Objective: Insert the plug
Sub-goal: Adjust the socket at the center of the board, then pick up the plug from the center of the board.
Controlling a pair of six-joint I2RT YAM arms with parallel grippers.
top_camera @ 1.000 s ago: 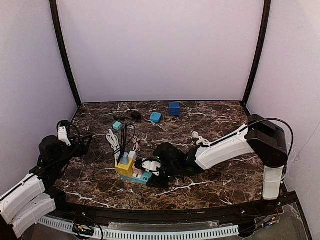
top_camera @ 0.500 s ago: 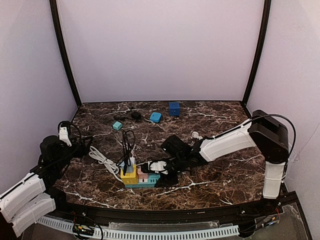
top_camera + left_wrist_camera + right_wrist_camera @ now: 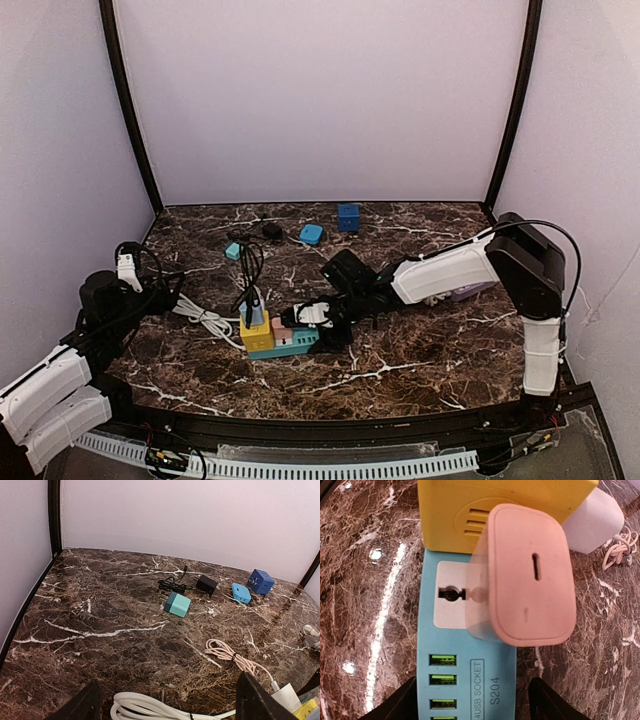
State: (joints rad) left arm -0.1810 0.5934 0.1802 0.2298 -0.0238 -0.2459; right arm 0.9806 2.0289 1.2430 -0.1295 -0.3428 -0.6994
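A pink plug (image 3: 530, 575) stands on the blue socket strip (image 3: 465, 680), covering the right part of its white socket; one round hole stays uncovered at the left. Whether its prongs are seated is hidden. My right gripper (image 3: 472, 707) is open, its fingers on either side of the strip and clear of the plug. From above, the pink plug (image 3: 283, 334) sits on the strip (image 3: 298, 346) just left of my right gripper (image 3: 325, 322). My left gripper (image 3: 167, 705) hangs open over a white cable (image 3: 145, 702), holding nothing.
A yellow adapter (image 3: 495, 505) and a white charger (image 3: 597, 522) are plugged in beyond the pink plug. A teal cube (image 3: 178, 604), black adapter (image 3: 206, 584), light blue adapter (image 3: 241, 592), blue cube (image 3: 261, 581) and coiled pink cable (image 3: 235, 657) lie farther back.
My right gripper has opened and let go of the socket strip, and its arm has moved toward the back. The strip and white cable have shifted.
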